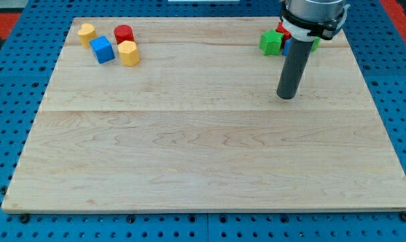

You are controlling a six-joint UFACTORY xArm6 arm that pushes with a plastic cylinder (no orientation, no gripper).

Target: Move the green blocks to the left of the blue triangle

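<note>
My tip [286, 96] rested on the pale wooden table [203, 148], below a tight cluster of blocks at the view's top right and clear of all of them. There was no hand on this arm, only the dark rod, so nothing was grasped.

In that cluster a green block [271, 42] of irregular shape showed plainly at the left. A second sliver of green [314, 44] peeked out to the right of the rod, a red block [282, 31] sat behind, and a scrap of blue [286, 48], likely the blue triangle, was mostly hidden by the rod.

The risk, as I judged it, lay in the crowding: a push on either green block could drag the blue one or the red along, shifting the very reference. The hidden green piece might also slide toward the table's top edge.

Well apart, at the top left, lay a blue cube [103, 50], a red cylinder [124, 33] and two yellow blocks [87, 32] [129, 53].
</note>
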